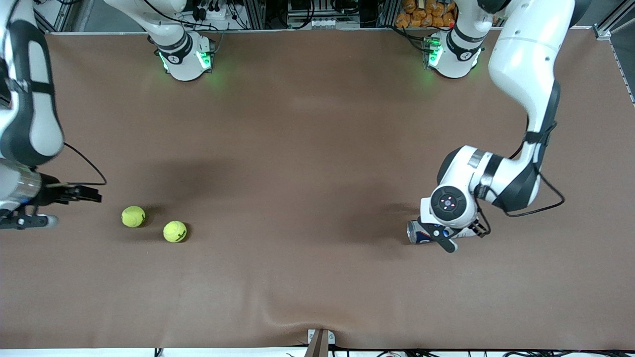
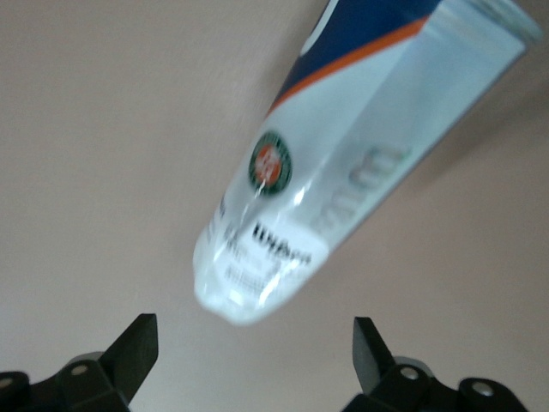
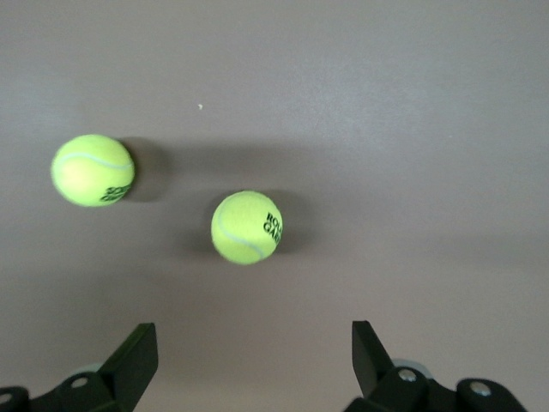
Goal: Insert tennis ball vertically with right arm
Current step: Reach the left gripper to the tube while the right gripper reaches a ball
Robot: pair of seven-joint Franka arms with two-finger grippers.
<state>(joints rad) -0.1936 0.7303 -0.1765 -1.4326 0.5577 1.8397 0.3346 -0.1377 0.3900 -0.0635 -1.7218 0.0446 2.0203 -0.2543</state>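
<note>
The left claw [image 1: 443, 237] hung spread over the lying Wilson ball tube [image 1: 421, 232], ready to stand it; the right claw [image 3: 255, 365], spread, faced two tennis balls [image 3: 247, 227] on the table [image 1: 307, 163].

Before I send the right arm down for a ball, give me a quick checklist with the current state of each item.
1. Right gripper open: ok, fingers spread wide and holding nothing.
2. Two tennis balls free on the table: ok, the ball nearer the right arm's end and the second ball lie apart, nothing touching either.
3. Right gripper lined up over a ball: not ok, both balls sit ahead of it, not between its fingers.
4. Left gripper holding the ball tube: not ok, it is open and the tube lies ahead of it.
5. Tube upright for vertical insertion: not ok, it lies on its side.
</note>
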